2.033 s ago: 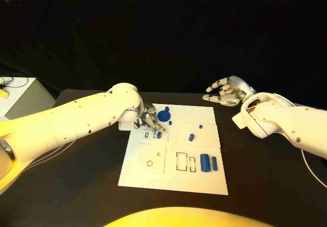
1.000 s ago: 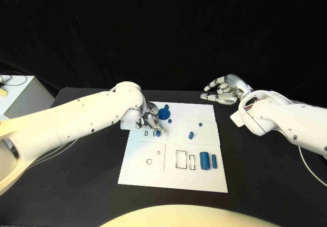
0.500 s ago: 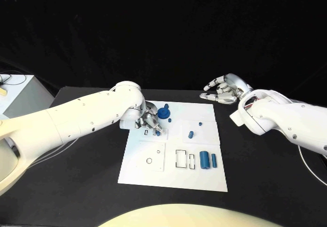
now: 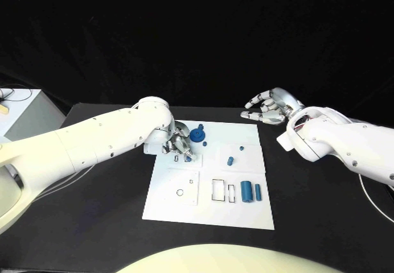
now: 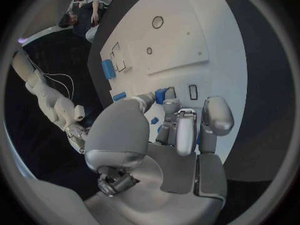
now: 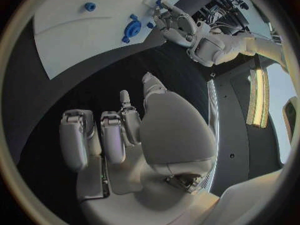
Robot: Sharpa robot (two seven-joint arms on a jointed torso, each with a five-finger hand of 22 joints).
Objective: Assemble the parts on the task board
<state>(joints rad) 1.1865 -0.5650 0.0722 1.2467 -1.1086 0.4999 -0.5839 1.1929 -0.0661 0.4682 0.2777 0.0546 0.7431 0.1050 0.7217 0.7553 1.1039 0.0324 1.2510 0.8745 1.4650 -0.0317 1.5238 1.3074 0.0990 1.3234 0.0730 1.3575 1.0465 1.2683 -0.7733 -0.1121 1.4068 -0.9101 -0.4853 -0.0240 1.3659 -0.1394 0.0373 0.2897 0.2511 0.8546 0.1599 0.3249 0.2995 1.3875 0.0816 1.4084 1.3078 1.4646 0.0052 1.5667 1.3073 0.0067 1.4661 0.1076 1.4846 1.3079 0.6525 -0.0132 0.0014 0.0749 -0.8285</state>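
At the upper left of the task board point(image 4: 246, 213), a small blue part point(image 4: 188, 159) appears to be pinched in the left hand point(image 4: 178, 144) over a slot, though the grip is partly hidden. Several parts, among them a gear point(image 4: 198, 135) and two cylinders point(image 4: 251, 191), are left loose on the board, so most assembly is judged undone. The right hand point(image 4: 267, 109) is held with fingers apart and empty above the black desk point(image 4: 98, 216), a dark room lying behind.

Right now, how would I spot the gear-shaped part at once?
Find the white task board mid-table, then its far edge beside the left hand. The gear-shaped part sits there, round and toothed, unlike the plain cylinders near the board's right edge.
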